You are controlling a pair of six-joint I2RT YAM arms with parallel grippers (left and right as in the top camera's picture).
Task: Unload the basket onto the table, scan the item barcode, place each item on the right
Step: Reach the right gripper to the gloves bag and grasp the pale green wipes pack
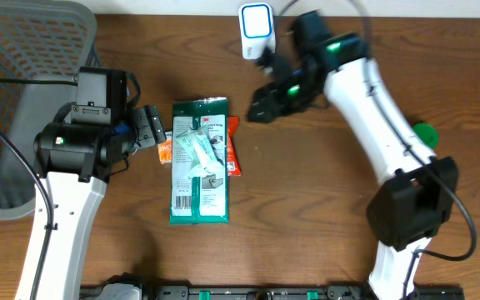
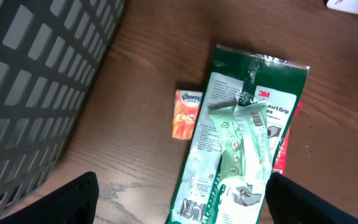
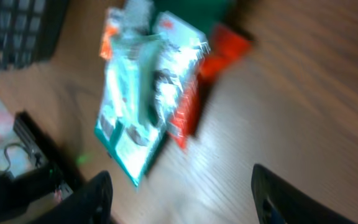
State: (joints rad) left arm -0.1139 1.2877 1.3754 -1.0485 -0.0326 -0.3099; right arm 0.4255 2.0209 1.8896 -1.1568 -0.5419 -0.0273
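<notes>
A green 3M packet (image 1: 200, 162) lies flat on the wooden table, with its barcode (image 2: 191, 210) face up at its near-left corner in the left wrist view. A small orange tissue pack (image 1: 165, 152) lies at its left and a red item (image 1: 234, 150) sticks out from under its right side. The white scanner (image 1: 257, 29) stands at the table's back edge. My left gripper (image 1: 152, 129) is open just left of the packet, with nothing between its fingers (image 2: 67, 199). My right gripper (image 1: 265, 104) hovers open and empty to the packet's upper right, in front of the scanner. The right wrist view is blurred; the packet (image 3: 145, 93) shows ahead of it.
A grey mesh basket (image 1: 23, 92) fills the back left corner, close behind my left arm. A small green round object (image 1: 424, 132) sits at the right, beside my right arm. Bare wood (image 1: 307, 192) stretches to the right of the packet.
</notes>
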